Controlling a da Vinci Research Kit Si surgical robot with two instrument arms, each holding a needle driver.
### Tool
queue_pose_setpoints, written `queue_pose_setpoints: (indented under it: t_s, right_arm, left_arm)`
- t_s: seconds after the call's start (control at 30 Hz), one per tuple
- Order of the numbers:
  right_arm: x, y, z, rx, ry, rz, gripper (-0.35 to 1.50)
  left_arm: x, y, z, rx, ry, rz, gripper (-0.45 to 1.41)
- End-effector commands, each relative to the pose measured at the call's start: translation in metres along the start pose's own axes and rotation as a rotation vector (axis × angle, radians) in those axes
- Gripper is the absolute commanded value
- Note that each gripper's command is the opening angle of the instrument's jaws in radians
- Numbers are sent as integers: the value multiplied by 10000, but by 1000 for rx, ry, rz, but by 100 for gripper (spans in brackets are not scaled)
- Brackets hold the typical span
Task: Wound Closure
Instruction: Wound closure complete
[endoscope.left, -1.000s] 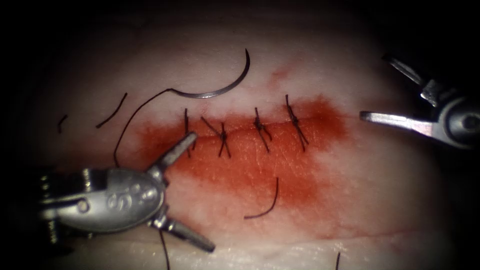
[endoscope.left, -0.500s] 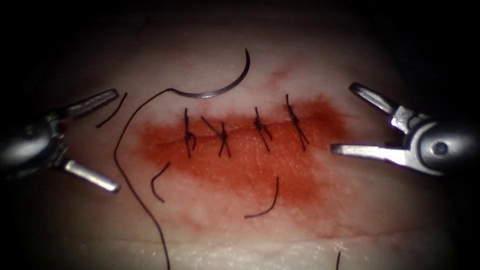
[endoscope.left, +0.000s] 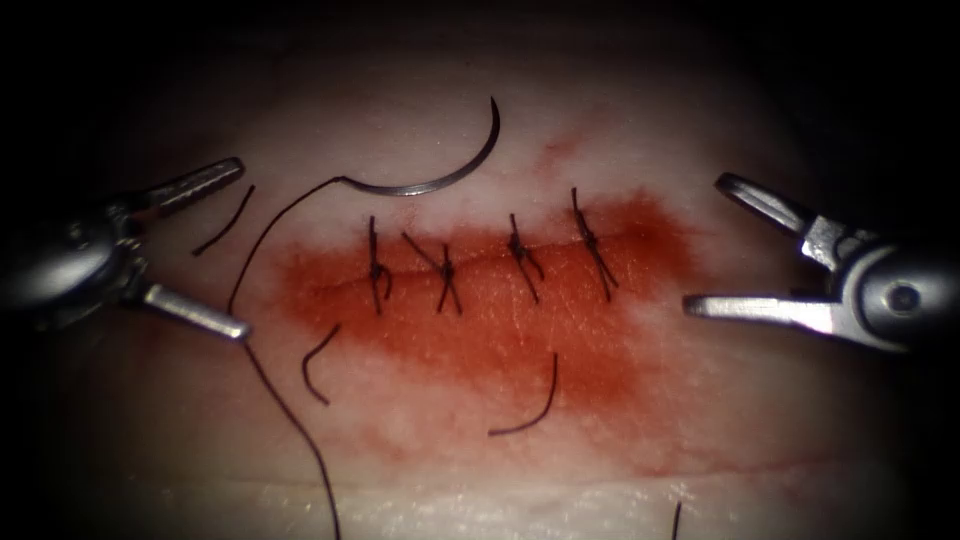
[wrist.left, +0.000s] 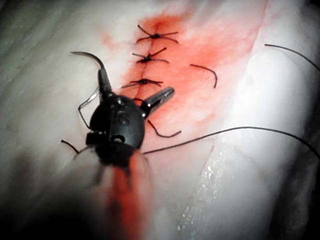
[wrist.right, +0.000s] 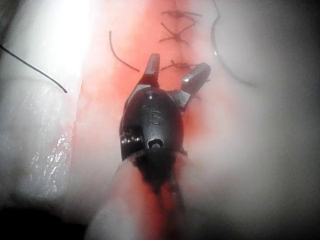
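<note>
The curved needle (endoscope.left: 440, 182) lies free on the tissue (endoscope.left: 480, 100) above the cut, not in the tissue. Its thread (endoscope.left: 262, 375) runs from its left end down past the left end of the cut to the near edge. Several knotted stitches (endoscope.left: 445, 270) cross the cut. My left tool (endoscope.left: 238, 248) stands open to the left of the cut and holds nothing; its lower jaw tip lies close to the thread. My right tool (endoscope.left: 706, 244) stands open to the right of the cut and holds nothing. The left tool (wrist.left: 135, 85) and right tool (wrist.right: 177, 62) show spread jaws in the wrist views.
Red fluid (endoscope.left: 480, 330) stains the tissue around and below the cut. Cut thread ends lie loose: one (endoscope.left: 225, 222) upper left, one (endoscope.left: 315, 365) below the left stitch, one (endoscope.left: 535, 412) below the middle, one (endoscope.left: 676, 520) at the near edge.
The left tool left the cut's left end and drew back left, uncovering a cut thread end, then edged slightly right. The right tool came in and down, then backed off to the right.
</note>
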Motion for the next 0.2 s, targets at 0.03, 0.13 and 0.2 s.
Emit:
queue_pose_setpoints:
  t_s: [0.03,0.13,0.2]
  right_arm:
    - [-2,-5,7,1,3,0,121]
    - [-2,-5,7,1,3,0,121]
    - [-2,-6,7,1,4,-1,120]
  left_arm:
    - [-3,-1,7,0,0,-5,71]
    - [-3,-1,7,1,0,-5,71]
    - [-3,0,9,3,0,-5,71]
